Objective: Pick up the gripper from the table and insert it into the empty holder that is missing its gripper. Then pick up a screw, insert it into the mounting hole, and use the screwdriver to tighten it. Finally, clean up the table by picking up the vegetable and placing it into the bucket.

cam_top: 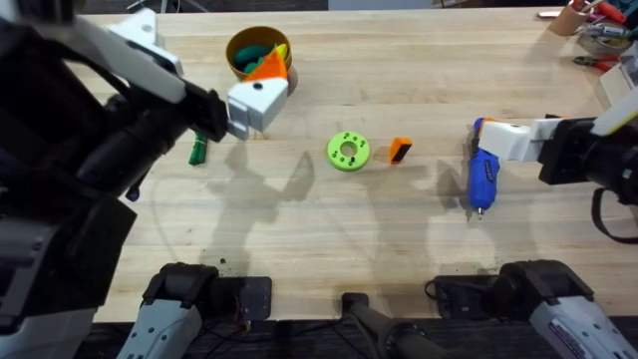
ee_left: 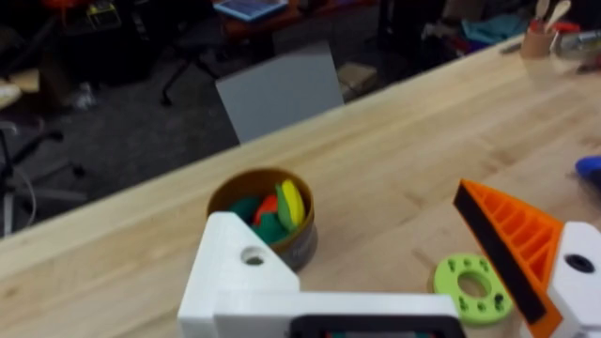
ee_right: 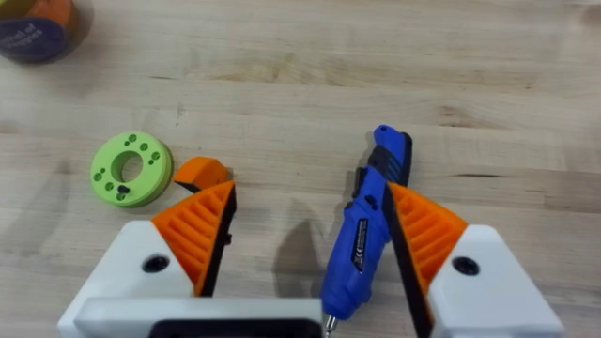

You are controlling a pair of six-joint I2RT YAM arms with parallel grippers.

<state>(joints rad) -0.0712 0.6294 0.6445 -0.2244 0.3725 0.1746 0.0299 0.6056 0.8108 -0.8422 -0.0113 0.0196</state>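
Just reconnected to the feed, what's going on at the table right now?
The right gripper is open above the screwdriver, which lies on the table. The left gripper hangs open and empty beside the bucket, which already holds toy pieces. The vegetable lies on the table, not yet in the bucket.

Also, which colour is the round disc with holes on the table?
Bright green; the disc shows best in the right wrist view.
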